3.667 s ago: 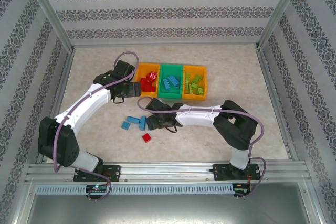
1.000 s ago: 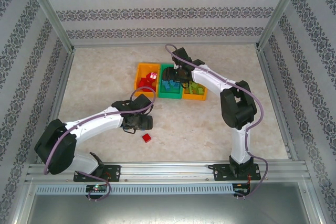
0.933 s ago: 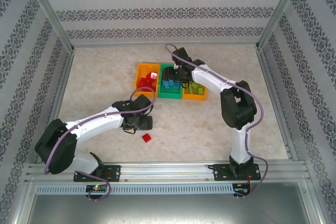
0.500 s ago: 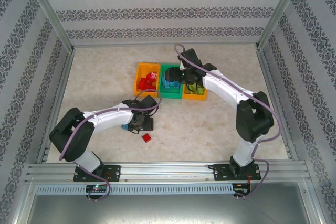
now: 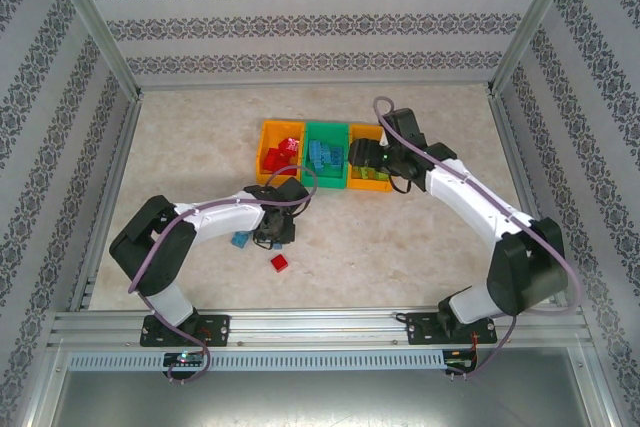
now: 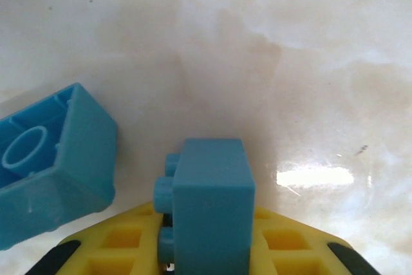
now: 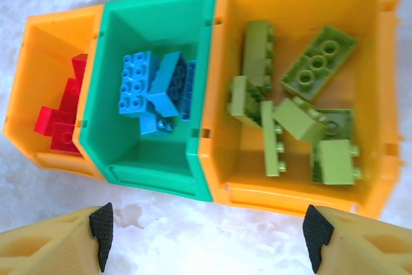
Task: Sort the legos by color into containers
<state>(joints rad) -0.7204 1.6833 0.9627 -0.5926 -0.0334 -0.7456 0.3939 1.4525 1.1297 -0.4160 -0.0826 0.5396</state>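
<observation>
The left gripper [image 6: 206, 252] pinches a light blue brick [image 6: 212, 204] between its yellow fingers low at the table, near and left of the bins, with a second blue brick [image 6: 55, 162] tilted just beside it (a red brick [image 5: 279, 263] lies nearer still). The right gripper [image 7: 207, 236] hangs wide open and empty above the three joined bins [image 7: 154, 177], which hold sorted bricks [image 7: 145, 85].

No writing, number, brand or sign can be read anywhere. The bricks [image 7: 136, 85] show only plain studs, the bins [image 7: 154, 175] are bare coloured plastic, and the walls [image 5: 320, 27] carry a repeated ornamental pattern, not letters.
</observation>
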